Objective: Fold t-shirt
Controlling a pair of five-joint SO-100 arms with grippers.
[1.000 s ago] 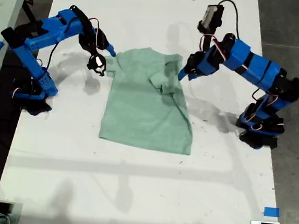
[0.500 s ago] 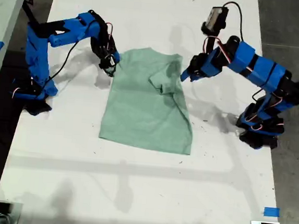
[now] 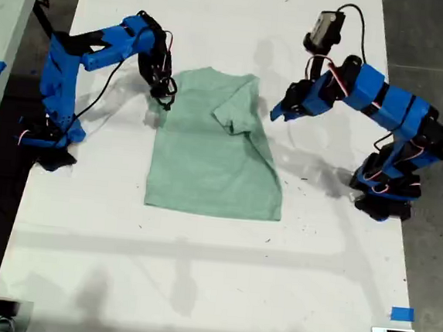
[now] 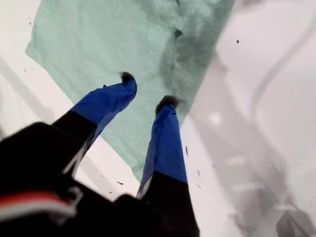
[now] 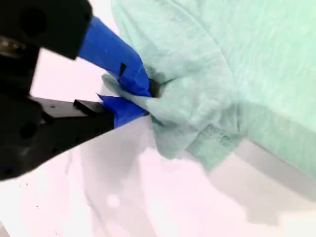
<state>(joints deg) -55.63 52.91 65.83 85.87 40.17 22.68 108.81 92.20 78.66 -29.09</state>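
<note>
The pale mint-green t-shirt (image 3: pixel 211 153) lies flat mid-table, with the sleeve on the exterior view's right folded in over the chest (image 3: pixel 238 111). My second gripper (image 3: pixel 164 95) sits at the shirt's shoulder on the exterior view's left. In the second wrist view it (image 5: pixel 143 96) is shut on a bunched sleeve edge of the t-shirt (image 5: pixel 197 74). My first gripper (image 3: pixel 276 112) hovers just off the shirt's edge on the exterior view's right. In the first wrist view it (image 4: pixel 148 90) stands open above the t-shirt (image 4: pixel 98 39), with nothing held.
The white table (image 3: pixel 197 273) runs to dark floor on both sides of the exterior view. The arm bases (image 3: pixel 49 139) (image 3: pixel 382 192) stand at the table's side edges. Blue tape (image 3: pixel 401 314) marks the near corner on the exterior view's right.
The second gripper swung in to the shirt's shoulder and closed on the sleeve, and the shirt shifted slightly towards the exterior view's left. The first gripper drew back a little from the folded sleeve.
</note>
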